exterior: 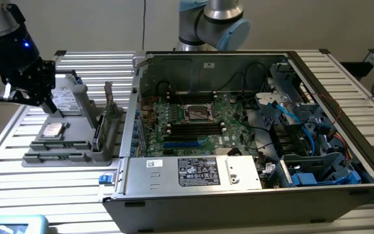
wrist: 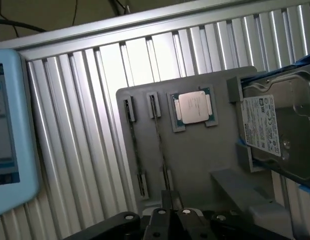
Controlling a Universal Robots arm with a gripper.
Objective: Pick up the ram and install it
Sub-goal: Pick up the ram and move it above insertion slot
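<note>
Ram (exterior: 58,145) set on edge in a front slot of the grey holder (exterior: 76,119), apart from the closed, empty gripper (exterior: 43,105); probably light, stiff and fragile, best pinched across its faces at mid-length.

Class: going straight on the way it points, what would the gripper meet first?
The gripper would likely meet the grey holder or something standing in it; depth is unclear, so which of these comes first can't be told.
</note>
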